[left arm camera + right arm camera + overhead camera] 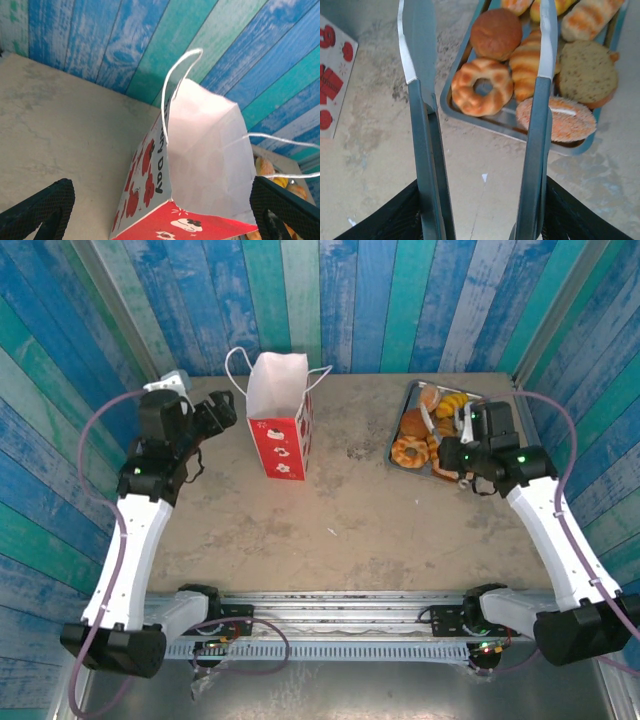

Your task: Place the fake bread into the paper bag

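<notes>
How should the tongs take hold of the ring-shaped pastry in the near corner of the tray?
Pinch the ring pastry across its outer sides, coming down from above with the tongs. It lies flat in the tray, rim close on its left, the striped roll against its right, so the blades likely must slip into those narrow gaps.

My hand [482, 220] holds the tongs [422, 125] spread over the tray's [470, 120] near edge, a fake bread ring [469, 97] between them.
</notes>
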### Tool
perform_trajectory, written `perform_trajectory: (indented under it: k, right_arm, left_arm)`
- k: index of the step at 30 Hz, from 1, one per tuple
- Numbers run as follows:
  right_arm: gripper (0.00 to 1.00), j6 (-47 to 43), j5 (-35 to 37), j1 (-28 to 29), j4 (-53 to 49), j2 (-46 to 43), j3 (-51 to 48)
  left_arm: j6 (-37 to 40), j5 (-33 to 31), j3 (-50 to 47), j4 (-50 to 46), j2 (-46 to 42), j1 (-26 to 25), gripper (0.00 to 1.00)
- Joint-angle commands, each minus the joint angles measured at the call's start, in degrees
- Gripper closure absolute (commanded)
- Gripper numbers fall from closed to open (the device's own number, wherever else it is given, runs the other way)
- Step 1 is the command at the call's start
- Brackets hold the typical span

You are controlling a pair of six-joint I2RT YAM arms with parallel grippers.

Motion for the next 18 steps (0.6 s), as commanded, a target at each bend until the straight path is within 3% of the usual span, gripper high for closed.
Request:
perform_trajectory:
  k: [1,7,18]
  right_arm:
    - [0.43,-1.8,-1.9,-1.3,-0.7,1.2,2.1]
    - [0.44,-1.5,-4.8,-1.3,-0.2,3.7,2.1]
    - [0.44,-2.5,-4.4,-1.3,-0.2,3.5,0.3]
  left_arm:
    - [1.9,3.8,1.1,-3.4,3.2,-0.2,0.06]
    - [0.5,7.9,0.7,1.0,9.8,-0.2,0.01]
    - [-1.7,10.4,2.8,5.0,18.4,-0.2,0.32]
